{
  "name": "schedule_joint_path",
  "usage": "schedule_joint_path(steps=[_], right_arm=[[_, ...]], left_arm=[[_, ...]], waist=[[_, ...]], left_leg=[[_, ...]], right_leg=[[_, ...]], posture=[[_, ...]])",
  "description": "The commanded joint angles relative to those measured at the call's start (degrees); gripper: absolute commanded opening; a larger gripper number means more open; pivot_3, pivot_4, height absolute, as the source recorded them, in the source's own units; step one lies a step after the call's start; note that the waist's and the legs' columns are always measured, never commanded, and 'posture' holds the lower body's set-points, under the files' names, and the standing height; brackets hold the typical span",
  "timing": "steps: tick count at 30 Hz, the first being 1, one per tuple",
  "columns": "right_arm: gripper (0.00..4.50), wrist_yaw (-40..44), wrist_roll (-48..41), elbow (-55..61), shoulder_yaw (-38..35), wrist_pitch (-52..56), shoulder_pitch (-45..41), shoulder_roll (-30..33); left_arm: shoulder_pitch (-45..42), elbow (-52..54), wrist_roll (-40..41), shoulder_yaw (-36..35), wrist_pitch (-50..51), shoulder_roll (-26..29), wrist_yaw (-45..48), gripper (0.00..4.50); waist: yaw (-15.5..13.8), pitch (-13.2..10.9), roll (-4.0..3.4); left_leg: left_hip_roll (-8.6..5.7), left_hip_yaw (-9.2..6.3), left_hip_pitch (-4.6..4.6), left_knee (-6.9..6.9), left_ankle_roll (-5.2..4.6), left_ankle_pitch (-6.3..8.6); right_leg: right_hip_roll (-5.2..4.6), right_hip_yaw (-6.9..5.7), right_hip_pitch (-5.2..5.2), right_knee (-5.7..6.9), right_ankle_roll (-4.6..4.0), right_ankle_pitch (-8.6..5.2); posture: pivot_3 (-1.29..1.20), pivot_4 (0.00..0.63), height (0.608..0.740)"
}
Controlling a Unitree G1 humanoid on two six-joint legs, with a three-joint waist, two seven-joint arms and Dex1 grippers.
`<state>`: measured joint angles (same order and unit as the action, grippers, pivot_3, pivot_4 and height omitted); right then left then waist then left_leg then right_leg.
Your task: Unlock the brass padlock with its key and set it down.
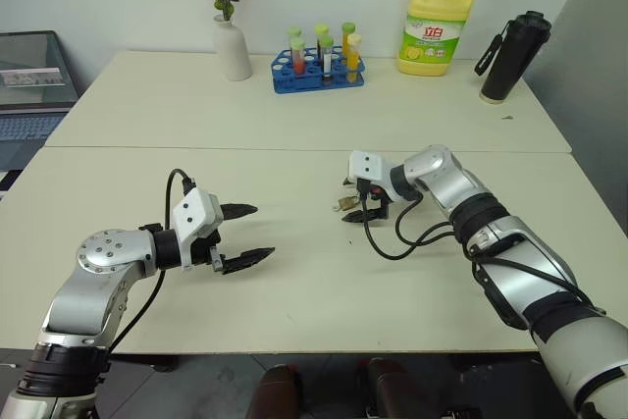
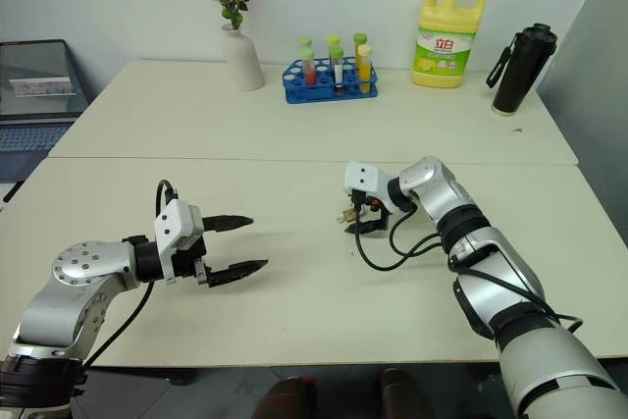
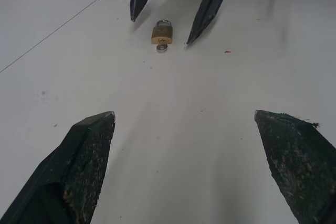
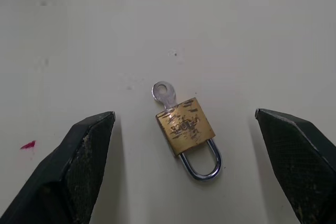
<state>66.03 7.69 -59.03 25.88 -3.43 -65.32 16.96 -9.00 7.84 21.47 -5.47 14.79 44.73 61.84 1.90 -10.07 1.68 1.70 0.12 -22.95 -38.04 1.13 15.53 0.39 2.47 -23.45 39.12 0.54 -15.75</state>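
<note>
- The padlock (image 4: 185, 127) lies flat on the counter (image 1: 294, 125), near its middle and a little toward the right edge. Its body is a small brass rectangle with a worn, scratched face, and its shackle (image 4: 202, 162) is a thin, shiny silver loop.
- The key (image 4: 164, 93) is thin silver metal with a round head that has a hole. Its blade sits in the bottom of the padlock body and its head rests on the counter.
- The counter is smooth, matt and cream, made of two slabs with a straight seam between them.
- The right tool (image 1: 355, 208) points down and toward the left, its fingers wide apart, one on each side of the padlock and not touching it. The right arm is bent at the elbow and reaches in from the right edge.
- The left tool (image 1: 247, 235) hovers over the left front part of the counter, almost level, pointing toward the padlock. Its black pointed fingers are rough, wide apart and empty.
- Along the far edge stand a white vase (image 1: 233, 46), a blue rack (image 1: 316, 74) of tubes, a yellow soap bottle (image 1: 437, 31) and a black flask (image 1: 512, 56).
</note>
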Motion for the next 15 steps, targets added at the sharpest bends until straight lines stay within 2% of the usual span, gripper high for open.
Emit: schedule_joint_path(steps=[1,12,15], right_arm=[[4.5,-0.27,1.17,-2.5,-1.54,-3.17,-2.73,-0.82],[4.5,-1.46,4.66,-8.18,-1.77,-4.54,-3.71,-3.45],[3.9,-1.92,6.44,-9.82,-1.4,-4.18,-4.11,-3.48]], left_arm=[[0.19,2.02,0.4,-1.28,-0.73,0.36,-0.6,4.47],[-1.53,-0.02,-0.34,-0.09,-1.68,0.0,-0.32,4.47],[-1.92,-0.44,-0.38,0.23,-1.93,-0.09,-0.16,4.5]], waist=[[0.0,0.0,0.0],[0.0,0.0,0.0],[0.01,0.0,0.0]], left_leg=[[0.0,0.0,0.01,0.0,0.0,0.0],[0.0,0.0,0.03,-0.01,0.01,0.0],[0.0,0.0,0.07,-0.01,0.01,-0.01]], right_leg=[[0.0,0.0,0.0,0.01,0.0,0.0],[-0.01,0.0,0.0,0.05,-0.01,0.0],[0.0,0.0,0.01,0.11,-0.01,0.0]], posture=[[0.0,0.15,0.74],[0.0,0.15,0.74],[0.0,0.15,0.74]])
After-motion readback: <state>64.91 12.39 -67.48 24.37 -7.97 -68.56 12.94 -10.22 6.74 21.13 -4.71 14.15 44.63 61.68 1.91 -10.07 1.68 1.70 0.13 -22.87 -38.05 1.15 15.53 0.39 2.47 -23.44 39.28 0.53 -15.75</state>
